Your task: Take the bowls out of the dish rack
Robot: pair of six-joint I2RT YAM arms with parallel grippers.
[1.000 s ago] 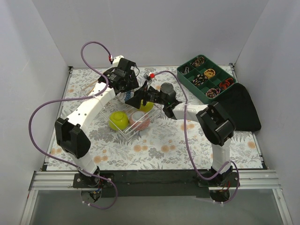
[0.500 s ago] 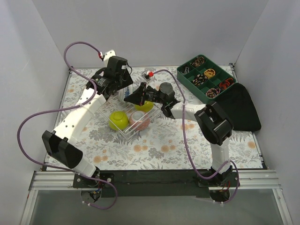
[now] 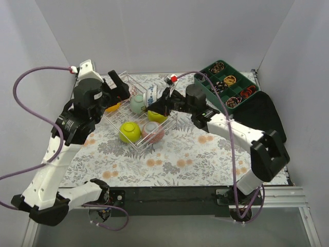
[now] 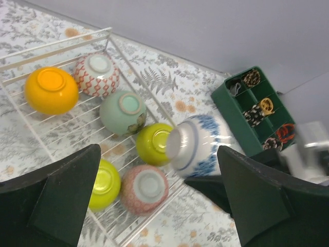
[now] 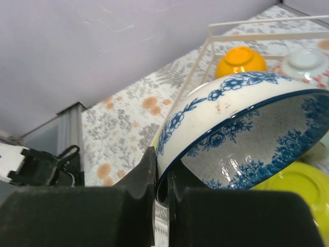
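The dish rack (image 3: pixel 149 147) sits mid-table, and its wire rim (image 4: pixel 56 43) shows in the left wrist view. In it lie upside down an orange bowl (image 4: pixel 51 90), a pink-red patterned bowl (image 4: pixel 96 75), a mint bowl (image 4: pixel 123 112), two yellow-green bowls (image 4: pixel 154 144) (image 4: pixel 104 184) and a pink bowl (image 4: pixel 144 189). My right gripper (image 5: pixel 163 170) is shut on the rim of a blue-white bowl (image 5: pixel 241 118), held tilted just above the rack's right side (image 4: pixel 198 141). My left gripper (image 4: pixel 159 206) hangs open and empty, high over the rack's back left (image 3: pixel 119 86).
A dark green compartmented tray (image 3: pixel 226 85) of small items stands at the back right. A black cloth (image 3: pixel 264 121) lies just in front of it. White walls close in the floral-covered table on three sides.
My left gripper has opened and pulled up and back to the left, away from the rack. My right gripper has shut on the blue-white bowl and raised it.
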